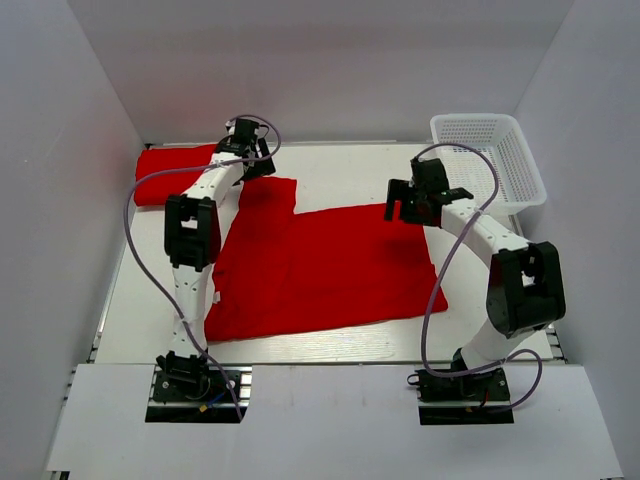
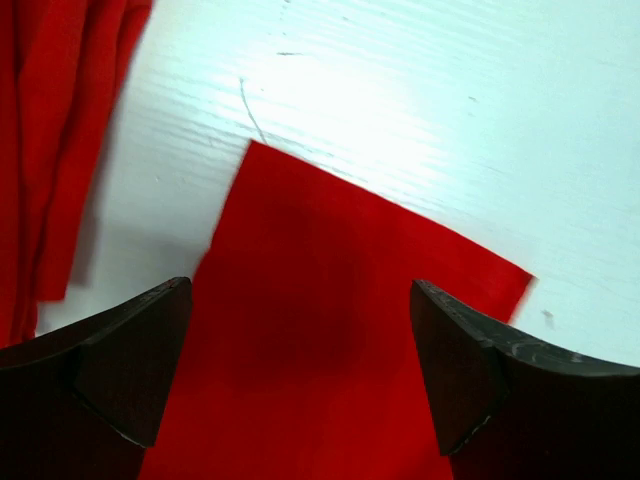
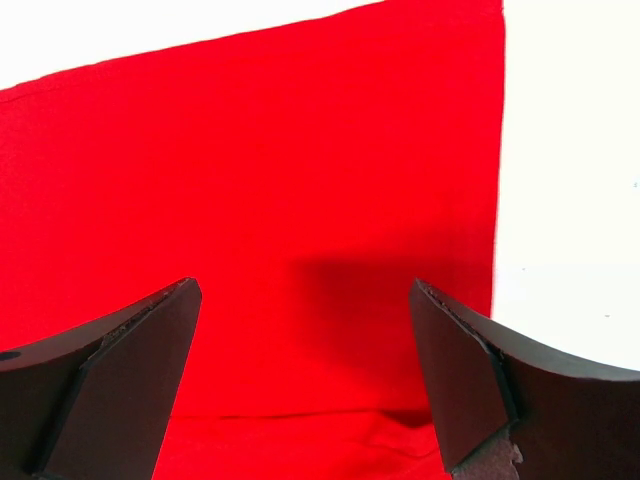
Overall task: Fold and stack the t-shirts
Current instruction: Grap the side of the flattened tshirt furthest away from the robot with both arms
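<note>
Step in hand: the fold of the spread t-shirt (image 1: 320, 265) is judged to be at its grasping stage. Nothing is gripped yet, and both pincers are poised over the cloth's far side.
Cloth in work: the spread t-shirt is laid flat across the middle of the counter (image 1: 350, 165). A narrower flap projects toward the far-left corner.
Stack: a folded t-shirt (image 1: 175, 165) is seen bundled at the far-left corner, near that flap (a strip of bare counter is shown between them in the left wrist view).
Left arm: the left pincer (image 2: 300, 290) is held with its jaws wide apart and nothing between them. The flap's far corner is framed directly below.
Right arm: the right pincer (image 3: 305, 290) is likewise spread wide and empty. It is placed over the cloth's far-right corner, with the right hem seen just beside one finger.
Basket: the basket (image 1: 490, 150) is set at the far-right corner, apart from the cloth, and is not concerned in this step.
Progress: one shirt appears finished. Whether the second has already been doubled once cannot be told.
Next move: both pincers would need to be lowered onto the far corners and closed on a single layer of cloth. The edge would then be carried evenly toward the near edge so that the crease is kept straight.
Risk: uneven lifting may leave the flap skewed.
</note>
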Robot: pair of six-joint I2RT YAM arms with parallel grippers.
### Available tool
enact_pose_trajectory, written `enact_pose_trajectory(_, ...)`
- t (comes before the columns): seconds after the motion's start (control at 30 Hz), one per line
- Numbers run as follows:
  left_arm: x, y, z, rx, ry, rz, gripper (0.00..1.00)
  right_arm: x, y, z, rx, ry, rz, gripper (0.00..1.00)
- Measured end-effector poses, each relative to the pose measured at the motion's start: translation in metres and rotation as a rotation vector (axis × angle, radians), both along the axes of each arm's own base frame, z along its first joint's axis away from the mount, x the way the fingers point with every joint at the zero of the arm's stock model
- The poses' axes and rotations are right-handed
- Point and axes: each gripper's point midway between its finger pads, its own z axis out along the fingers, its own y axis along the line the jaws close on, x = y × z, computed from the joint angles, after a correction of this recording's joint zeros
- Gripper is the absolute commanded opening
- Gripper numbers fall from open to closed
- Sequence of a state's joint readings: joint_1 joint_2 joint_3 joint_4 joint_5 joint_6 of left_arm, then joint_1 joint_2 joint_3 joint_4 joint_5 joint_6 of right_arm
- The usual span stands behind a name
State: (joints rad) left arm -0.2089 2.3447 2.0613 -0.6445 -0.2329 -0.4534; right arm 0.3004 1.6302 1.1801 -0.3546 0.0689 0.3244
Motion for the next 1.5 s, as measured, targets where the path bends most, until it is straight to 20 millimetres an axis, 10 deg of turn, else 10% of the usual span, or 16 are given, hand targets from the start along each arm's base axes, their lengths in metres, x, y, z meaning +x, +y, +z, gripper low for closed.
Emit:
enact_pose_trajectory(0.33,0.022,0.009,-0.039,0.050,-0.015,-0.041,0.94,0.013,-0.016,-0.017,-0.039,0.041,-0.035,0.90)
enact_pose_trajectory(0.67,0.034,0.007,-0.050,0.054,-0.042,-0.059,0.47,0.015,-0.028,-0.025,-0.043,0.064,-0.063,0.90)
enact_pose_trajectory(0.83,0.035,0.003,-0.050,0.037,-0.046,-0.068,0.00,0.021,-0.028,-0.028,-0.036,0.070,-0.063,0.90)
enact_pose_trajectory(1.5,0.017,0.000,-0.050,0.014,-0.107,-0.117,0.00,0.113,-0.042,-0.069,-0.118,0.001,-0.314,0.90)
